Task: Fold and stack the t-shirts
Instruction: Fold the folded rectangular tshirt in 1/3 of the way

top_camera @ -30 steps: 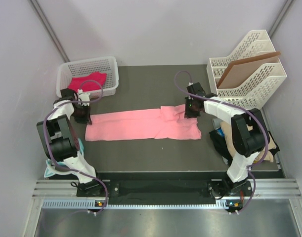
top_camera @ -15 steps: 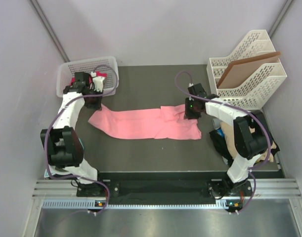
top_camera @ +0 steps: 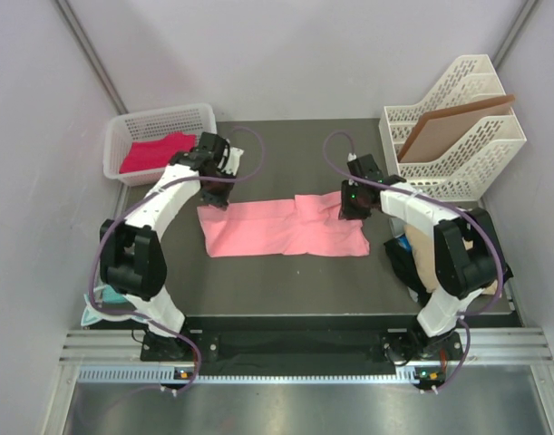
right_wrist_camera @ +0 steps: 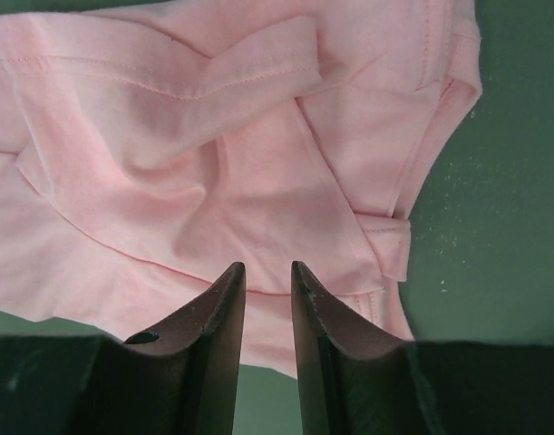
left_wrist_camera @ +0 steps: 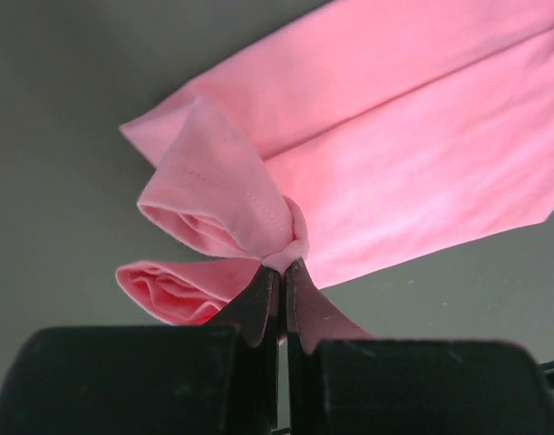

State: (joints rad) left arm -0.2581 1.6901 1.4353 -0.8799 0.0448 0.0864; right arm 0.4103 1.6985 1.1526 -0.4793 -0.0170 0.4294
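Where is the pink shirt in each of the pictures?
Top external: the salmon pink t-shirt lies stretched across the middle of the table.
Left wrist: it fills the upper right, one bunched end pinched in the left fingers.
Right wrist: it covers the top and left, behind the right fingers.
Shared landmark: the dark table under it shows in all three.

In the top view the left gripper [top_camera: 215,198] is covering the far left corner of the salmon t-shirt [top_camera: 277,231], and the right gripper [top_camera: 348,208] is hiding its own fingertips at the far right edge. The right arm [top_camera: 453,258] is masking most of the tan t-shirt [top_camera: 421,265] and black t-shirt [top_camera: 399,265] on the near right. The left wrist view is cutting the salmon cloth off at its top and right edges, the right wrist view at its top and left.
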